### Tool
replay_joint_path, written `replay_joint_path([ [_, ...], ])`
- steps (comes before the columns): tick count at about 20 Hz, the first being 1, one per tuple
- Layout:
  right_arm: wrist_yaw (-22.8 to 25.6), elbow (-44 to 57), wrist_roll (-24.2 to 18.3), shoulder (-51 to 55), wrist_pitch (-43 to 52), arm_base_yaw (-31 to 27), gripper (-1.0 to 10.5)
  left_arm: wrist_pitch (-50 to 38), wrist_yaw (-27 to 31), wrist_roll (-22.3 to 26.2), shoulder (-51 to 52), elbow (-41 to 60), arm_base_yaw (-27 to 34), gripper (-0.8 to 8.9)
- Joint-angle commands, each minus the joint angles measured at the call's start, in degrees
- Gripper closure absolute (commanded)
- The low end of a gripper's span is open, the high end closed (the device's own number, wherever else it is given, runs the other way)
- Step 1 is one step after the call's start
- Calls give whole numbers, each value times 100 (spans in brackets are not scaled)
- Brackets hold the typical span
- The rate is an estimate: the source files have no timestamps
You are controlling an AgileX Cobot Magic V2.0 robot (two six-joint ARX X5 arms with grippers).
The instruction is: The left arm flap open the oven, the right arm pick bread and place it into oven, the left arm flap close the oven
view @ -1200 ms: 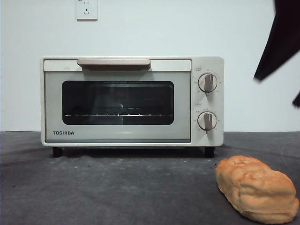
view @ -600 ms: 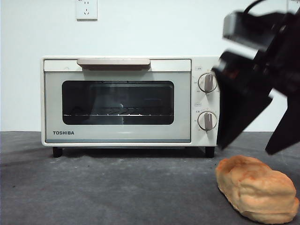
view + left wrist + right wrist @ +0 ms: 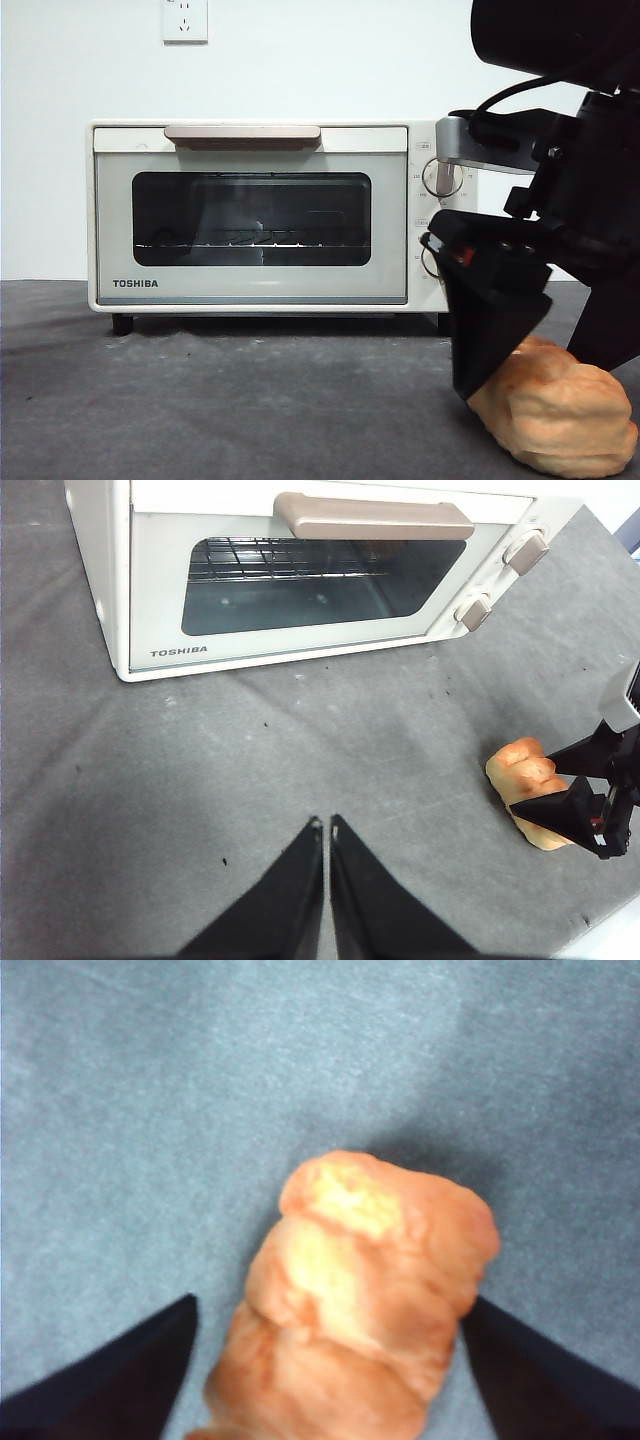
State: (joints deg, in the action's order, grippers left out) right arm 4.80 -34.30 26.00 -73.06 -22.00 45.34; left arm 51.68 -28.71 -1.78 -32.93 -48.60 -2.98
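At near right of the counter [image 3: 250, 410], my right tool [image 3: 325, 1360] has dropped, jaws apart, astride the lumpy golden-orange bread [image 3: 555, 415]; cream-white boxy oven [image 3: 280, 215] unopened, left tool [image 3: 326, 830] together.

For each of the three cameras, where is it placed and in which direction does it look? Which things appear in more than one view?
Front view: low, near table height, looking level at the closed oven; the right gripper has its jaws either side of the bread.
Left wrist view: above the table, looking down at the oven; the left gripper shows, jaws together.
Right wrist view: directly above the bread, open jaws either side.
Shared: the bread appears in all three; the oven in two.
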Motion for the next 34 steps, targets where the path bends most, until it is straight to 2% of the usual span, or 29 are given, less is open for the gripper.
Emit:
replay_joint_path([
  [1, 44, -15, 103, -72, 15, 57, 666, -28, -15, 94, -22, -96, -9, 795],
  [4, 94, -15, 101, -70, 13, 57, 745, -28, -15, 94, -22, -96, -9, 796],
  [10, 122, -31, 94, 166, 61, 57, 745, -140, -15, 22, -39, -96, -11, 796],
  [16, 125, -122, 24, 1290, -190, 57, 745, -1241, -2, -660, -264, -138, -417, 795],
  [22, 127, -776, -232, 2061, -988, 57, 745, -2159, 522, -901, -1325, -435, -1211, 795],
  [27, 127, -1237, -398, 2240, -1366, 57, 745, -2804, 994, -831, -2391, -874, -1746, 795],
  [34, 127, -1298, -413, 2374, -1451, 57, 745, -3392, 1486, -588, -3587, -1305, -2081, 796],
])
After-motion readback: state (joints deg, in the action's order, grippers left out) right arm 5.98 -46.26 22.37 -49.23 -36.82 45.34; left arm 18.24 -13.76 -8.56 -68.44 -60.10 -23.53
